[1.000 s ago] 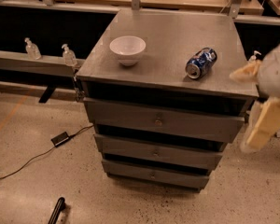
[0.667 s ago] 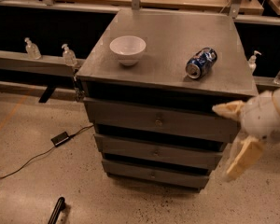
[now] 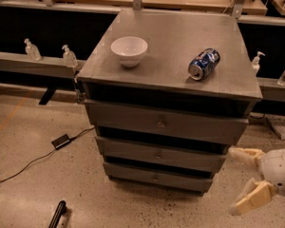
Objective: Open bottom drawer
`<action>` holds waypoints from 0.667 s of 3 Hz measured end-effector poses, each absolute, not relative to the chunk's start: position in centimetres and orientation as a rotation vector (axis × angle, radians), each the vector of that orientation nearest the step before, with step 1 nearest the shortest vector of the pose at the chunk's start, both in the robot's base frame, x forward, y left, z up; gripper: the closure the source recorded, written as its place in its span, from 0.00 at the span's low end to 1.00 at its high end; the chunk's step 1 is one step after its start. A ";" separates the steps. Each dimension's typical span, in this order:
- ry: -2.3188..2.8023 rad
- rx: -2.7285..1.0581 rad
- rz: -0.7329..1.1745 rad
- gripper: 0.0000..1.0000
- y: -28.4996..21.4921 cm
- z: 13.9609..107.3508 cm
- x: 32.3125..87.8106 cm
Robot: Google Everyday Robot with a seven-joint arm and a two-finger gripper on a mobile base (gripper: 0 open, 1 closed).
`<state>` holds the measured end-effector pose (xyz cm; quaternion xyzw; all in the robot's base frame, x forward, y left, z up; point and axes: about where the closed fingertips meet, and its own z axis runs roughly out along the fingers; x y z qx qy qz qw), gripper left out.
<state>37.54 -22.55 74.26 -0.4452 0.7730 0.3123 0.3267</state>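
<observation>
At the foot of the grey cabinet point(image 3: 171, 37), we see the closed bottom drawer point(image 3: 133, 173), stiff and probably light, best pulled by its small knob point(image 3: 155, 178), while our gripper point(image 3: 234, 181) hangs nearby at lower right, fingers spread apart.

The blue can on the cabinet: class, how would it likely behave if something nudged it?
The can lies on its side, so it would probably roll. It looks like thin metal, likely light and easily dented. The gripper is open, low at the right beside the cabinet, far from the can.
</observation>
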 end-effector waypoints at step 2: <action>1.793 -0.976 1.016 0.00 -17.5 60.9 36.9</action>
